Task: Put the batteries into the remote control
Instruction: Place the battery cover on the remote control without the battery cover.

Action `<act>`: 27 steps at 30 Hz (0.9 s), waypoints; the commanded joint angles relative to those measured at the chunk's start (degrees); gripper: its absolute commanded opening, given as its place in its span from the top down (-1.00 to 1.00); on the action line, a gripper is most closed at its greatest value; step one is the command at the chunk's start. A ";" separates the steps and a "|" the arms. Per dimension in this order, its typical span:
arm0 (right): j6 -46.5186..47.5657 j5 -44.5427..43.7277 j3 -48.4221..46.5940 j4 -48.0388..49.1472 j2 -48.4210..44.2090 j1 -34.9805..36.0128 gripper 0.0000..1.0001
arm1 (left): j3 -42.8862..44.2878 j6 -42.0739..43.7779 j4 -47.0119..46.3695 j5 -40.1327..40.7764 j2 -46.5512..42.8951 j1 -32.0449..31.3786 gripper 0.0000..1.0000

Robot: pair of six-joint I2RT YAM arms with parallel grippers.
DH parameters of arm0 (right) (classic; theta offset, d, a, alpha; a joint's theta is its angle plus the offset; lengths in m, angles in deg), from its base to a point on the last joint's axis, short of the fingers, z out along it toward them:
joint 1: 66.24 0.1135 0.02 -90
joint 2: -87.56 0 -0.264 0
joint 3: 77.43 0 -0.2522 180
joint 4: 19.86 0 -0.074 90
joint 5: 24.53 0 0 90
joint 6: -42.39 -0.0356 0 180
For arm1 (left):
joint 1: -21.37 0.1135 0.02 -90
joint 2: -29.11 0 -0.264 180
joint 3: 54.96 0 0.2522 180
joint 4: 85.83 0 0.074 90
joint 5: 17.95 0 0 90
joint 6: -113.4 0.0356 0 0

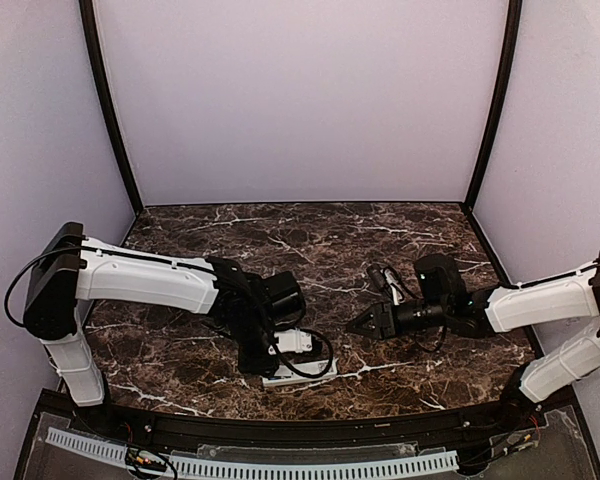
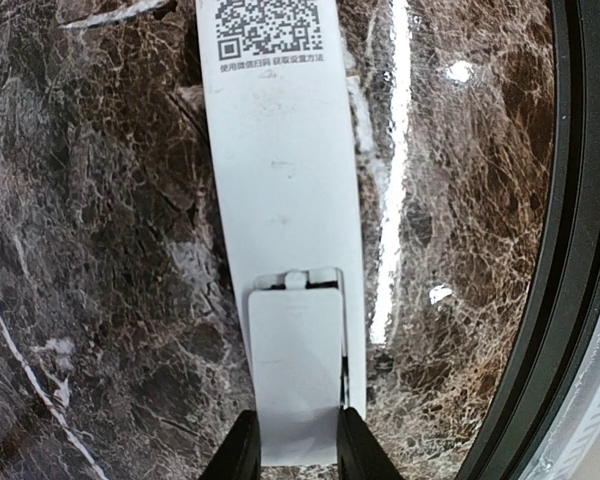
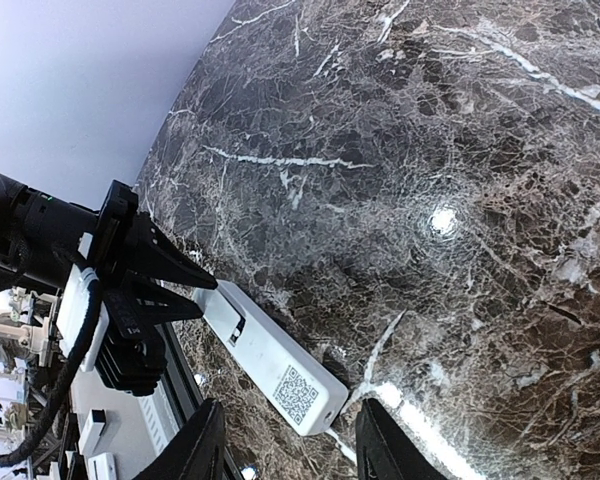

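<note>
The white remote control lies back up on the marble, QR code showing; it also shows in the top view and the right wrist view. A small white cover plate sits over its battery recess, slightly askew and overhanging the remote's near end. My left gripper is shut on this plate's side edges, low at the table's front edge. My right gripper is open and empty, hovering just right of the remote's far end. The batteries are hidden or out of view.
The dark marble table is walled by pale panels at the back and sides. A black rim runs along the front edge close beside the remote. The left arm's cable loops over the remote.
</note>
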 commanded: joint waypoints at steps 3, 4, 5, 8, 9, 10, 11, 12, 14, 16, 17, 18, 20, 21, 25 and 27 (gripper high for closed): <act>0.44 -0.08 0.90 1.50 -0.17 -0.48 0.13 | 0.78 -0.83 1.66 -0.84 0.34 -0.29 0.47; 0.45 -0.03 0.86 1.46 -0.15 -0.50 0.13 | 0.77 -0.80 1.68 -0.91 0.42 -0.28 0.47; 0.49 -0.08 0.92 1.57 -0.15 -0.51 0.13 | 0.81 -0.89 1.69 -0.97 0.48 -0.28 0.47; 0.39 -0.06 1.01 1.59 -0.15 -0.50 0.13 | 0.85 -1.09 1.87 -1.19 0.82 -0.29 0.47; 0.40 -0.05 1.00 1.59 -0.17 -0.50 0.13 | 0.85 -1.11 1.93 -1.28 0.98 -0.28 0.47; 0.37 -0.08 1.01 1.62 -0.15 -0.50 0.13 | 0.85 -1.13 1.99 -1.22 1.02 -0.28 0.47; 0.41 -0.08 0.95 1.60 -0.15 -0.56 0.13 | 0.78 -1.18 1.97 -1.11 1.04 -0.30 0.47; 0.41 0.02 0.92 1.64 -0.19 -0.49 0.13 | 0.77 -1.29 1.96 -1.22 1.06 -0.29 0.46; 0.49 -0.01 0.92 1.68 -0.08 -0.53 0.13 | 0.76 -1.43 1.96 -1.40 1.19 -0.28 0.46; 0.50 0.12 0.89 1.73 0.02 -0.50 0.13 | 0.76 -1.50 1.92 -0.92 1.38 -0.28 0.44; 0.48 0.16 0.89 1.72 -0.02 -0.48 0.13 | 0.70 -1.50 1.95 -0.84 1.52 -0.28 0.44; 0.45 0.10 0.87 1.74 0.02 -0.48 0.13 | 0.73 -1.54 2.00 -0.82 1.60 -0.28 0.43; 0.50 0.00 0.96 1.69 -0.06 -0.48 0.13 | 0.71 -1.54 2.10 -0.95 1.79 -0.28 0.43; 0.46 0.05 0.97 1.68 0.01 -0.47 0.13 | 0.68 -1.57 2.17 -1.01 1.84 -0.28 0.43; 0.50 0.17 0.92 1.90 0.10 -0.49 0.13 | 0.74 -1.76 2.12 -0.60 1.86 -0.28 0.42; 0.48 0.22 0.92 1.94 0.18 -0.49 0.13 | 0.95 -1.87 2.08 -0.76 1.86 -0.28 0.38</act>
